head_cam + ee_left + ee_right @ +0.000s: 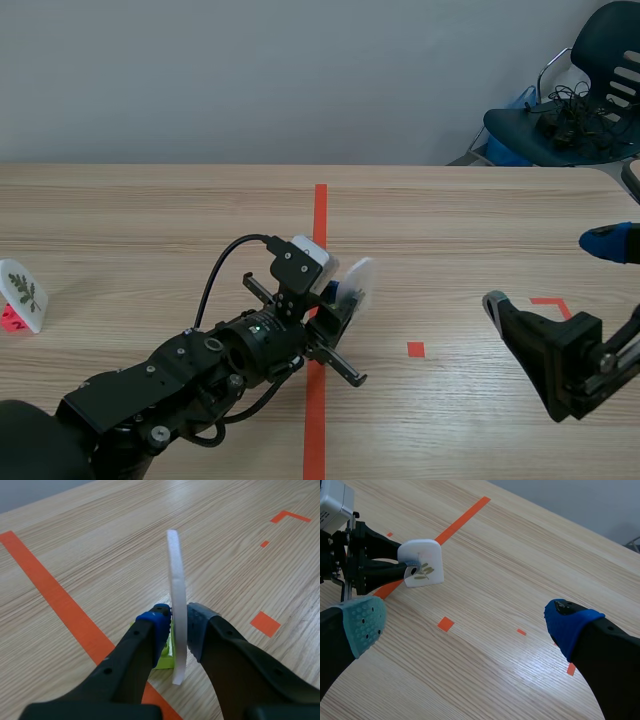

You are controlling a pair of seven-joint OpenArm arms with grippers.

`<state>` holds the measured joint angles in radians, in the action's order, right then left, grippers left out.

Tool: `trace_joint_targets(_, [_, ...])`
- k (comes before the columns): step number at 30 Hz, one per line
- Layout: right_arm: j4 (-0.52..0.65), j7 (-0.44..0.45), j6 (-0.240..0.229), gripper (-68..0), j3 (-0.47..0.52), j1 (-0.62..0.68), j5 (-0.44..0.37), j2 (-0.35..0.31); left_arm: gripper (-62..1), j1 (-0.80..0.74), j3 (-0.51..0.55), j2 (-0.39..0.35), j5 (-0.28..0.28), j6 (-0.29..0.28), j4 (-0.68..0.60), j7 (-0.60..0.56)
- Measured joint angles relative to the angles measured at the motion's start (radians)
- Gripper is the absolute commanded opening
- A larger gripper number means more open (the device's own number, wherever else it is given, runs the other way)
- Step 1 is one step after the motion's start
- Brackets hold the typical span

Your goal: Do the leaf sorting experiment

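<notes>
A white leaf card [176,585] stands edge-on between the fingers of my left gripper [178,624], which is shut on it. A lime green base [165,652] sits under the card on the table. In the scene view the left gripper [338,303] holds this card [357,281] just right of the orange centre line. The right wrist view shows the card's face [425,570] with a small green leaf sprig. My right gripper [548,275] hangs open near the table's right side, well apart from the card. Nothing lies between its fingers [465,624].
A second white leaf card [21,293] on a red base [9,319] stands at the table's far left. A dark chair [580,100] with cables is behind the table's back right corner. Bare wood lies between the two grippers.
</notes>
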<state>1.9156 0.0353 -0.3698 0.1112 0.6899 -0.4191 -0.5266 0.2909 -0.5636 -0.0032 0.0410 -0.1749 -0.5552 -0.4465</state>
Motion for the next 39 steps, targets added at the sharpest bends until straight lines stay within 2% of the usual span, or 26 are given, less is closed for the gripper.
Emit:
trace_joint_targets(6, [0.0,-0.017,0.0,0.4,0.0,0.0,0.0,0.0,-55.6,0.0,0.0,0.0,0.0,0.0,-0.003,0.0])
trace_joint_targets(9, [0.0,-0.017,0.0,0.4,0.0,0.0,0.0,0.0,-55.6,-0.009,0.0,-0.006,-0.001,-0.016,-0.05,0.005])
trace_joint_targets(12, [0.0,-0.018,0.0,0.4,0.0,0.0,0.0,0.0,-55.6,-0.016,0.0,-0.022,-0.029,-0.066,-0.143,0.023])
trace_joint_targets(19, [0.0,-0.017,0.0,0.4,0.0,0.0,0.0,0.0,-55.6,-0.042,0.016,-0.096,-0.121,-0.064,-0.352,0.145])
trace_joint_targets(22, [0.0,-0.018,0.0,0.4,0.0,0.0,0.0,0.0,-55.6,-0.1,0.069,-0.14,-0.134,-0.063,-0.405,0.153])
trace_joint_targets(26, [0.0,-0.017,0.0,0.4,0.0,0.0,0.0,0.0,-55.6,-0.2,0.171,-0.203,-0.201,-0.062,-0.465,0.168])
trace_joint_targets(31, [0.0,-0.017,0.0,0.4,0.0,0.0,0.0,0.0,-55.6,-0.328,0.308,-0.257,-0.259,-0.062,-0.546,0.18])
trace_joint_targets(39, [0.0,-0.017,0.0,0.4,0.0,0.0,0.0,0.0,-55.6,-0.492,0.471,-0.268,-0.262,-0.061,-0.676,0.201])
